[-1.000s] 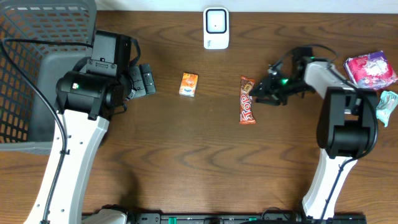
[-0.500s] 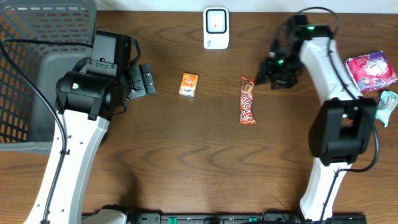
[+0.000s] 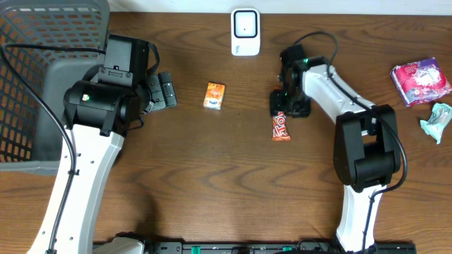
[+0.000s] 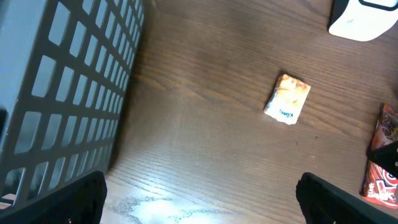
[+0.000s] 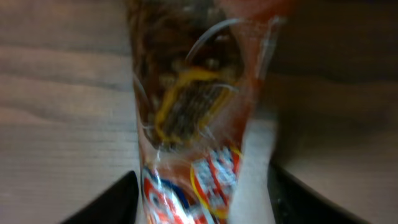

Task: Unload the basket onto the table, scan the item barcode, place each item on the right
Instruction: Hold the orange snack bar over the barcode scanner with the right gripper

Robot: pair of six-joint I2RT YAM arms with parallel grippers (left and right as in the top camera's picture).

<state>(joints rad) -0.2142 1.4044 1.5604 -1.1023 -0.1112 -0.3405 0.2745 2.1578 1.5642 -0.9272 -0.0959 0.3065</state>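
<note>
My right gripper (image 3: 284, 104) straddles top end of candy bar (image 3: 280, 129); cannot tell if clamped. Left gripper (image 3: 165, 90) wide, idle. Lift and pass to scanner (image 3: 245, 32) remain, I judge.

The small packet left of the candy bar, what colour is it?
The packet is orange with a white edge; clearest in left wrist view.

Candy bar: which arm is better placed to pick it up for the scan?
Right. The right pincer hangs directly over the upper end of the candy bar, with its fingers on either side of the wrapper. The left pincer is open far off by the basket, beyond the orange packet.
</note>
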